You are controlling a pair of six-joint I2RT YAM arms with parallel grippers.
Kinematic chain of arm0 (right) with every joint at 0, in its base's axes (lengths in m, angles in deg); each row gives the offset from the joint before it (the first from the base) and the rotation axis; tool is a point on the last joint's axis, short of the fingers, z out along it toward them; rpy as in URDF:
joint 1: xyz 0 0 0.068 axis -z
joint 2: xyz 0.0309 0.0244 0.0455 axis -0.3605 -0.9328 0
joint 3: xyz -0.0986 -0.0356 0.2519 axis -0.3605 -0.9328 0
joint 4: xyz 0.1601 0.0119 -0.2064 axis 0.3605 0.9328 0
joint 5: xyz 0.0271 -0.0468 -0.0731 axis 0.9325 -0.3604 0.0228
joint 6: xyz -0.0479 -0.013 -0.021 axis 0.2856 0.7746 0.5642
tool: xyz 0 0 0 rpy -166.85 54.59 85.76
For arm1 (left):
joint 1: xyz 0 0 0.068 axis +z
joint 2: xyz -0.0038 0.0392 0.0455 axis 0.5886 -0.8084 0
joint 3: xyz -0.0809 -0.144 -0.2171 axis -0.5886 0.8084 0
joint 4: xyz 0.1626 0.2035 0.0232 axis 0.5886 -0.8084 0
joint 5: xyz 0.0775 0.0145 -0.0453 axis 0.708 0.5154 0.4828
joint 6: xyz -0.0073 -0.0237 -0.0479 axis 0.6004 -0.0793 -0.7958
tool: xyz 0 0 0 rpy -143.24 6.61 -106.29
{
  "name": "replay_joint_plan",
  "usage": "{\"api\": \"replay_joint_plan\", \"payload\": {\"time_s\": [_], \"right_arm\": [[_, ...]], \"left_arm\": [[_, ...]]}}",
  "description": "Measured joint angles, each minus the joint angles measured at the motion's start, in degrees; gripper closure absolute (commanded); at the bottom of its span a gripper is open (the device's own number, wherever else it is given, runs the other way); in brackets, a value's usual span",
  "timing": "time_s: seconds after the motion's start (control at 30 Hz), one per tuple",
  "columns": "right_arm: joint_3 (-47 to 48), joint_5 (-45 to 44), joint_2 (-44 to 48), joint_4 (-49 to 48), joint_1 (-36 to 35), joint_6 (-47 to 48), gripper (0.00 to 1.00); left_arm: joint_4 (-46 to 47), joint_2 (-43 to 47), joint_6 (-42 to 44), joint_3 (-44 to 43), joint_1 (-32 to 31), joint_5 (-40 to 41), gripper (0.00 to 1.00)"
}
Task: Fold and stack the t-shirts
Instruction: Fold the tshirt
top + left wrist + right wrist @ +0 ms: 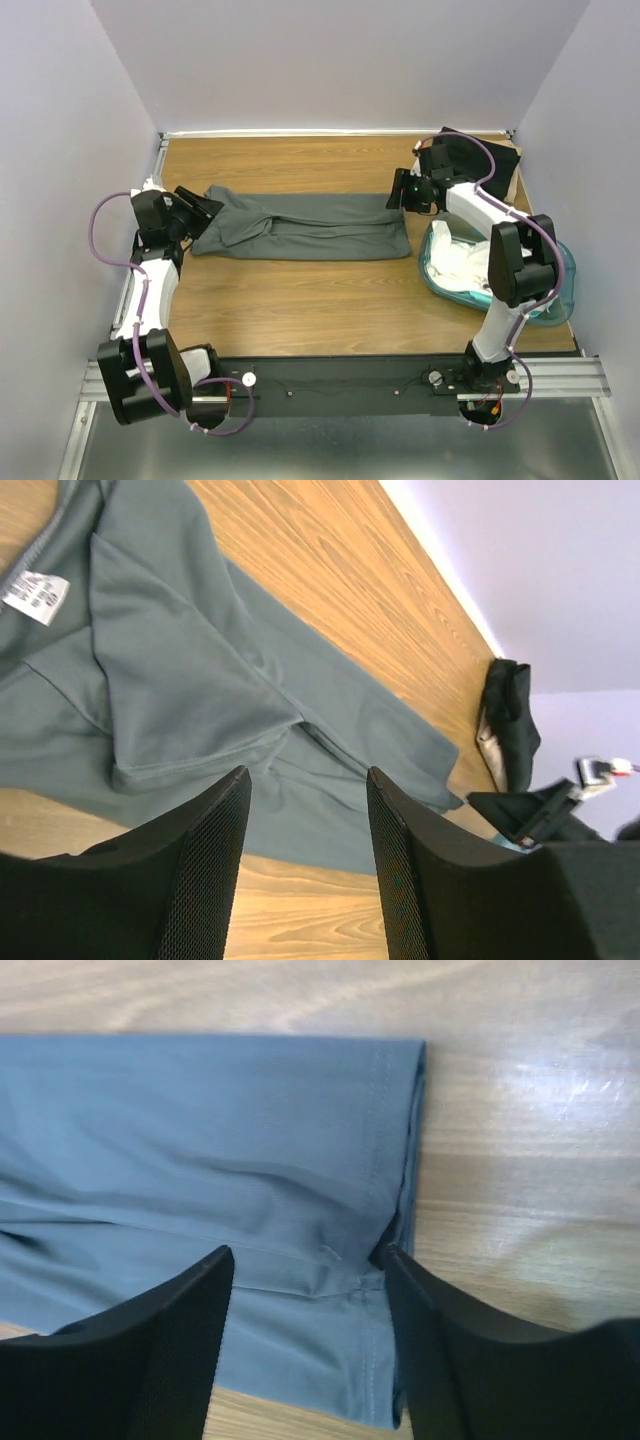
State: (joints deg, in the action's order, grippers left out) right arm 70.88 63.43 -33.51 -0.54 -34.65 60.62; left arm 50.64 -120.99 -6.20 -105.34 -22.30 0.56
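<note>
A dark grey t-shirt point(300, 228) lies folded into a long band across the middle of the table. My left gripper point(205, 208) hovers open at its left, collar end; the left wrist view shows the shirt point(180, 680) and its white label point(35, 592) below the spread fingers point(215, 860), with nothing between them. My right gripper point(395, 195) stands open over the right, hem end point(200, 1140); its right finger point(430, 1320) hovers above the hem fold. A black t-shirt point(470, 160) lies at the back right corner. White t-shirts point(460, 262) fill the tub.
The translucent teal tub point(563, 285) stands at the right, under my right arm's elbow. Grey walls close in the table at the back and on both sides. Bare wood point(300, 300) runs between the grey shirt and the arm bases.
</note>
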Motion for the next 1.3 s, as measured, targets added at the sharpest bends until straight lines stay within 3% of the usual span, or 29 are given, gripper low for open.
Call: {"api": "replay_joint_plan", "payload": {"time_s": [0.27, 0.43, 0.67, 1.07, 1.3], "right_arm": [[4.52, -0.72, -0.22, -0.35, -0.07, -0.33, 0.32], [8.17, -0.94, -4.68, -0.61, 0.00, -0.63, 0.41], [12.15, -0.83, -10.73, -0.50, 0.79, -0.85, 0.42], [14.14, -0.09, -13.79, -0.63, 2.78, -1.27, 0.43], [14.88, 0.46, -16.85, -0.79, 3.10, -1.46, 0.54]], "left_arm": [[-0.59, -16.13, 8.26, -10.93, 0.44, 2.99, 0.39], [-0.48, -26.23, 12.72, -17.42, 0.50, 4.22, 0.39], [0.33, -38.86, 15.87, -25.11, 0.52, 4.79, 0.39], [0.92, -49.66, 17.79, -34.82, 0.55, 4.83, 0.38], [1.07, -54.60, 18.38, -38.71, 0.55, 4.85, 0.38]]}}
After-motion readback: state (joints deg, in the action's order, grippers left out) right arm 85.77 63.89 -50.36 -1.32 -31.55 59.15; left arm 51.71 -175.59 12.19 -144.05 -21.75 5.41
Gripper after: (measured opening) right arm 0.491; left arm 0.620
